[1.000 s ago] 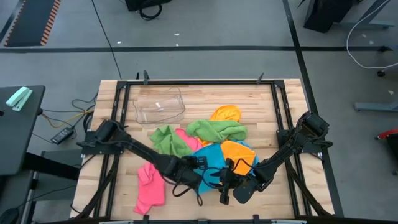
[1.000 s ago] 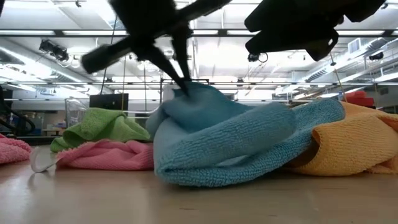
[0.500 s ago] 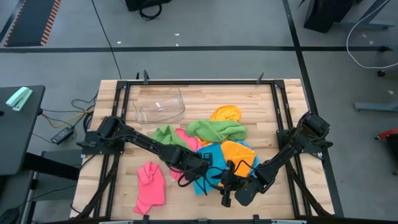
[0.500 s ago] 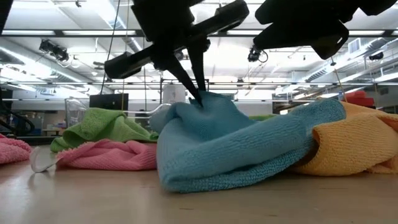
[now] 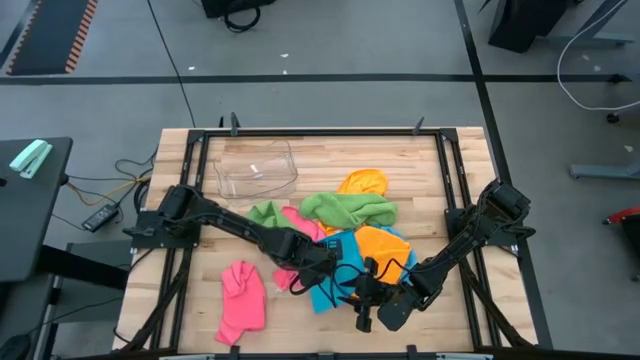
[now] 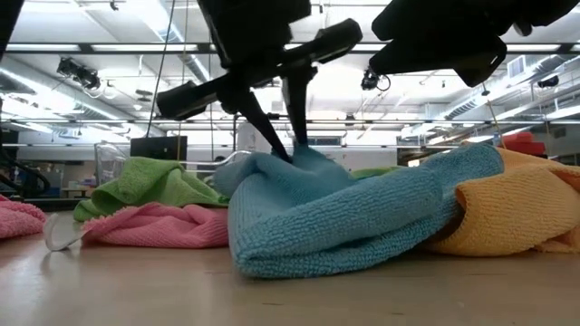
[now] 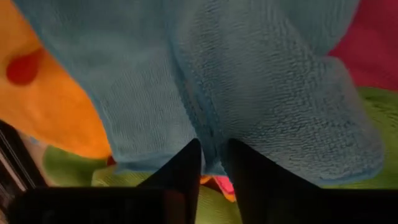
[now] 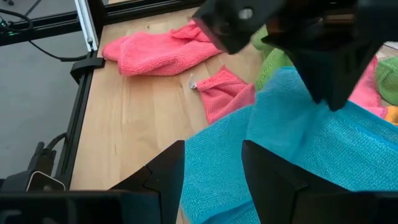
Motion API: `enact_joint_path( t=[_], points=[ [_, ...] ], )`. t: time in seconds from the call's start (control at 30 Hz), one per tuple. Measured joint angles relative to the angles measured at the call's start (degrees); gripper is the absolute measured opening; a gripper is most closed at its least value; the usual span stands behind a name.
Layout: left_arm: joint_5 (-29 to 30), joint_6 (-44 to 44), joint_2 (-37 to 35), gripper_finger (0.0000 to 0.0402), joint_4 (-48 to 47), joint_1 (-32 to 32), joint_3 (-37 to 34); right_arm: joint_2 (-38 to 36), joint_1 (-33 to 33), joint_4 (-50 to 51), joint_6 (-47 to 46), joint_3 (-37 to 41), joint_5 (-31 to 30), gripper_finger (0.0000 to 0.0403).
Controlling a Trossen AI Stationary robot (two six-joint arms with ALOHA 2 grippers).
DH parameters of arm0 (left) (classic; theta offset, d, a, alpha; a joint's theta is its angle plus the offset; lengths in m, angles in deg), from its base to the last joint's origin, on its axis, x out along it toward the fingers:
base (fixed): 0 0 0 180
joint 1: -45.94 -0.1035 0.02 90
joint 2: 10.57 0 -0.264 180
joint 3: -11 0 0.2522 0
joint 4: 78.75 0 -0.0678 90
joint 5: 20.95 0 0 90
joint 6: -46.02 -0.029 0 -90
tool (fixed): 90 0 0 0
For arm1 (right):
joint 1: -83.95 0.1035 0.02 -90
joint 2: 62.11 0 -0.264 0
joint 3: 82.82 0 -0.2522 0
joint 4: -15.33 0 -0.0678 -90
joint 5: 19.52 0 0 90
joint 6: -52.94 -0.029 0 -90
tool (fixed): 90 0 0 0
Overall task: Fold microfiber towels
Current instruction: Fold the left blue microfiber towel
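Note:
A sky-blue towel (image 5: pixel 335 278) lies bunched near the table's front middle, with its right part resting on an orange towel (image 5: pixel 382 245). My left gripper (image 6: pixel 295 154) comes down onto the blue towel's raised fold. Its fingers stand a little apart, and the fold is between them in the left wrist view (image 7: pixel 214 149). My right gripper (image 5: pixel 362 305) hovers open just right of the towel's near part. Blue cloth (image 8: pixel 298 137) shows below and between its fingers (image 8: pixel 165 180). My left gripper slants down from above, with a fingertip on either side of the raised fold at the blue towel's top (image 6: pixel 306 158). The fingers stand apart, and I cannot tell whether they touch the cloth. The towel's bulk rests on the table.
A pink towel (image 5: pixel 242 300) lies at the front left. Two green towels (image 5: pixel 350 208) (image 5: pixel 270 222), another pink one (image 5: pixel 305 225) and a second orange one (image 5: pixel 362 183) are heaped behind the blue towel. A clear plastic tub (image 5: pixel 257 168) stands at the back left.
My left gripper has carried the blue towel's pinched fold toward the table's right and turned a little. Its fingertips, which met at a point before, have now parted. The fold's peak has sunk slightly, and the towel's left side has been drawn rightward.

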Motion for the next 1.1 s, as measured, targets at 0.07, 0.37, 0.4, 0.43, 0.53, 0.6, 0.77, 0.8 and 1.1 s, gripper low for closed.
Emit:
enact_joint_path(
  t=[0.07, 0.37, 0.4, 0.43, 0.53, 0.6, 0.77, 0.8, 1.1],
  points=[
    [0.0, 3.42, 0.0, 0.0116, 0.24, 0.28, 0.0, 0.0, 0.0, 0.08, -0.01, 0.0, 0.0, 0.0168],
    [7.37, 10.62, -1.86, 0.0168, -0.57, 3.03, -0.02, 0.0, 0.0, 0.85, 0.05, 0.0, 0.0, 0.0168],
    [6.86, 10.67, -2.54, 0.0167, -0.52, 3.13, -0.02, 0.0, 0.0, 0.77, 0.5, 0.0, 0.0, 0.0168],
    [5.63, 11.08, -2.92, 0.0165, -0.82, 3.19, 0.05, 0.0, 0.0, 0.78, 0.96, 0.0, 0.0, 0.0168],
    [1.54, 15.58, -3.87, 0.0154, -3.17, 3.17, 0.03, 0.0, -0.03, 0.81, 1.27, 0.0, -0.01, 0.0168],
    [-1.27, 22.61, -3.98, 0.0145, -4.53, 2.55, 0.07, 0.0, -0.04, 0.79, 1.27, 0.0, 0.0, 0.0168],
    [-7.28, 42.4, -3.96, 0.0129, -13.52, 0.98, 0.0, 0.02, 0.27, 0.4, 0.58, 0.0, -0.06, 0.0168],
    [-7.57, 45.42, -3.96, 0.0126, -15.25, 0.85, 0.0, 0.02, 0.28, 0.24, 0.56, -0.01, -0.22, 0.0168],
    [-12.87, 63.74, -3.21, 0.0119, -20.63, -0.29, -0.04, 0.02, 0.22, 0.25, 2.0, -0.02, -1.07, 0.0168]
  ],
)
